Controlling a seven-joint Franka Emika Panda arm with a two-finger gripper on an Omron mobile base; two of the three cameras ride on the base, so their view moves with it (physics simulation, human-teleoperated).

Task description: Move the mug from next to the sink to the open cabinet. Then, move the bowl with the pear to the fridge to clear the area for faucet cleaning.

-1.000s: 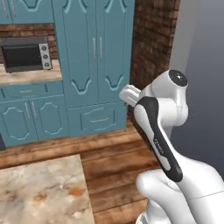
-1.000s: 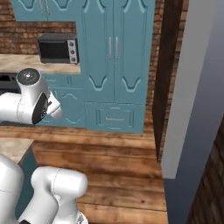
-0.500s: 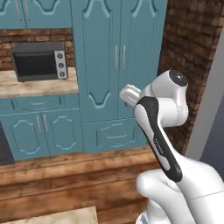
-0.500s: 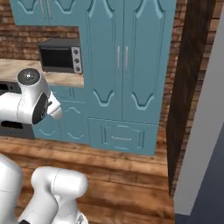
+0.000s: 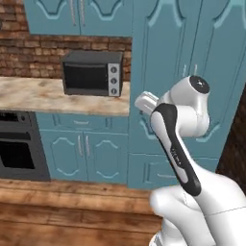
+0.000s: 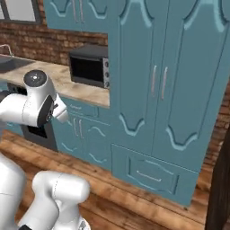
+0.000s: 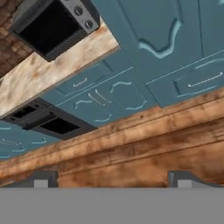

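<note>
Sink [image 6: 10, 63] far left, microwave [image 5: 92, 73], oven [image 5: 19, 151], tall cabinets [image 6: 166, 81]

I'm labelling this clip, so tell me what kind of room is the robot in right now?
A kitchen, by the look of it: a dark microwave sits on a pale stone counter, a black built-in oven sits below it, and teal panelled cabinets stand against a brick wall.

Teal panelled cabinets [image 5: 192, 72], a brick wall [image 5: 33, 57], a marbled counter [image 5: 38, 96] and plank floor [image 7: 144, 148].
</note>
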